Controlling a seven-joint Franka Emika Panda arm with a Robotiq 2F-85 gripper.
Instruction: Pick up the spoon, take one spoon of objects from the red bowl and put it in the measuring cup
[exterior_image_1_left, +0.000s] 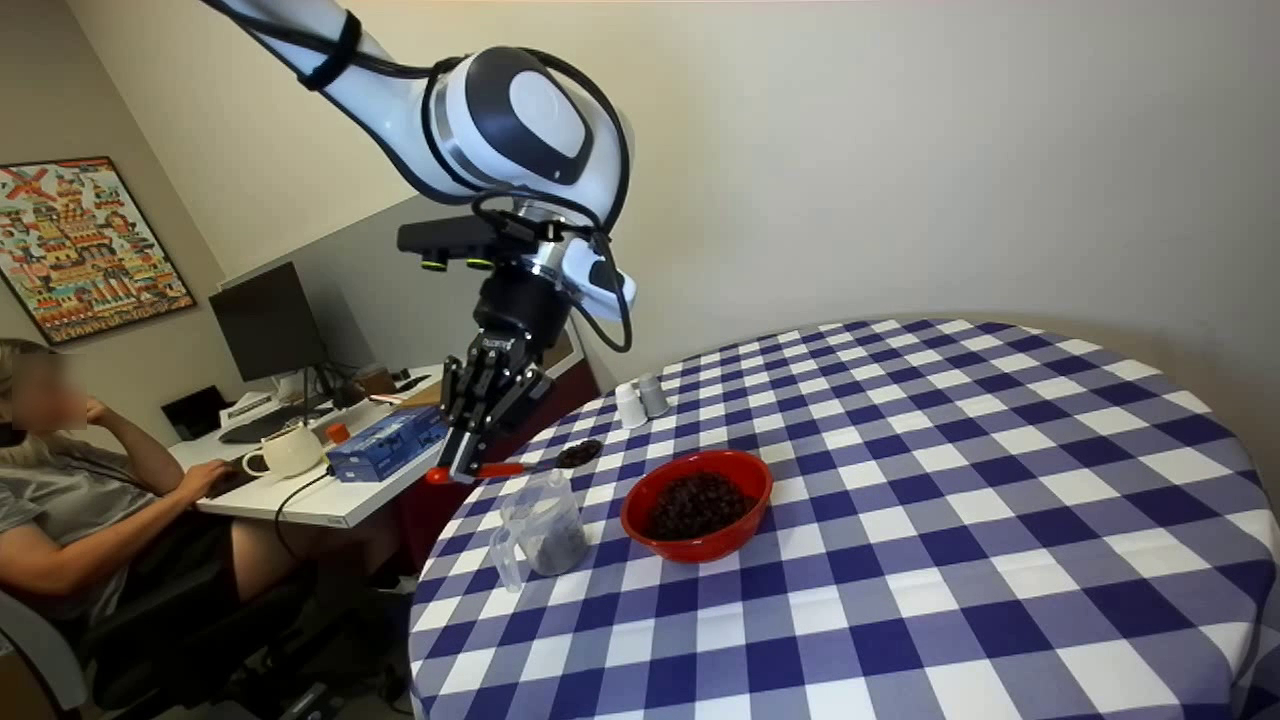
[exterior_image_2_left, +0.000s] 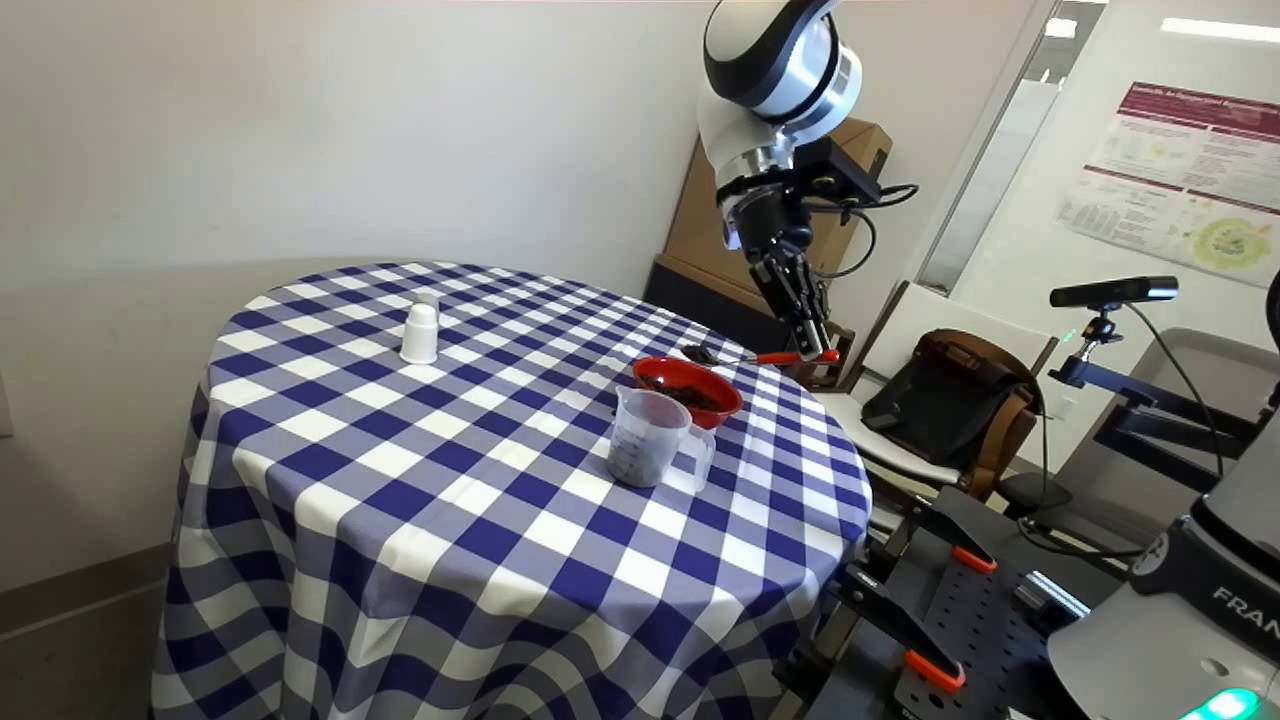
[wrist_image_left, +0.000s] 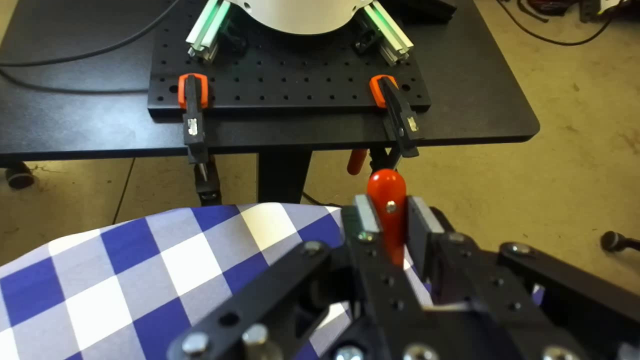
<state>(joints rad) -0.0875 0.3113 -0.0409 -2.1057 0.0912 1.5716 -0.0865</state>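
Note:
My gripper (exterior_image_1_left: 462, 468) is shut on the red handle of the spoon (exterior_image_2_left: 778, 357), near the handle's end. In the wrist view the handle's rounded tip (wrist_image_left: 386, 186) pokes out between the grey pads (wrist_image_left: 424, 215). The spoon is roughly level above the table, its head (exterior_image_1_left: 578, 454) heaped with dark objects. More objects (exterior_image_1_left: 700, 505) fill the red bowl (exterior_image_1_left: 690, 549) on the tablecloth. Beside the bowl stands the clear measuring cup (exterior_image_2_left: 640, 450), upright, its handle (exterior_image_2_left: 704, 460) sticking out. What lies at its bottom I cannot tell. Bowl and cup are outside the wrist view.
Small white and grey upturned cups (exterior_image_2_left: 420, 335) stand farther off on the round checked table (exterior_image_1_left: 1000, 560). A desk (exterior_image_1_left: 345, 505) with a seated person is beyond its edge. Clamps (wrist_image_left: 192, 125) grip the robot's black table (wrist_image_left: 90, 120). A camera on a bracket (exterior_image_2_left: 1110, 292) stands nearby.

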